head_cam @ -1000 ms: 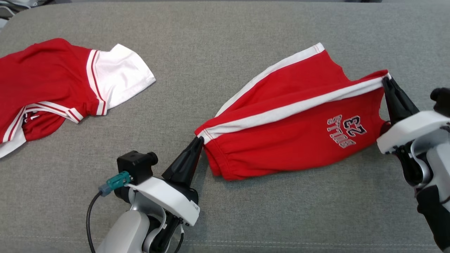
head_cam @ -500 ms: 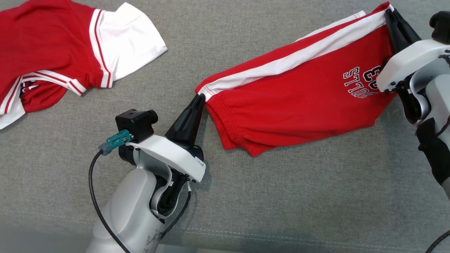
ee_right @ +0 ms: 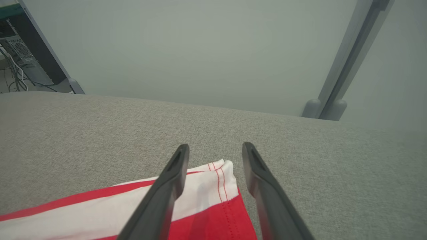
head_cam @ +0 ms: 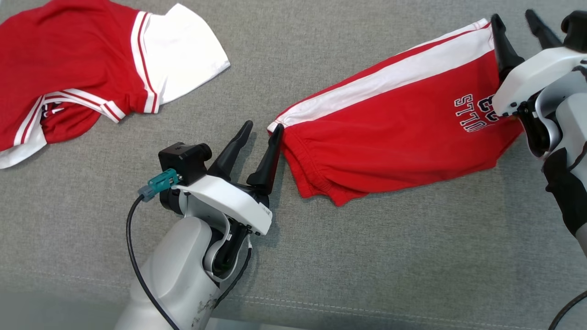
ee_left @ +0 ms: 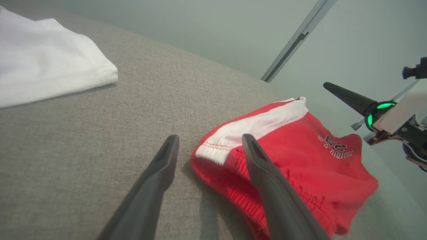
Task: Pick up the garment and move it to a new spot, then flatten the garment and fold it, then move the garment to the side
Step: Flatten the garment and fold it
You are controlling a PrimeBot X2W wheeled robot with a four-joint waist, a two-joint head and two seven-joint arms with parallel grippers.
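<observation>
Head overhead; both wrists low beside garment (head_cam: 394, 133)

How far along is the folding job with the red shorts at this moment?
Done, it seems: the red shorts lie flat on the grey surface, one leg over the other. In hand: nothing; the left pincer and right pincer stand open at the shorts' two ends. Left: probably one more fold, then moving the shorts to the side.
</observation>
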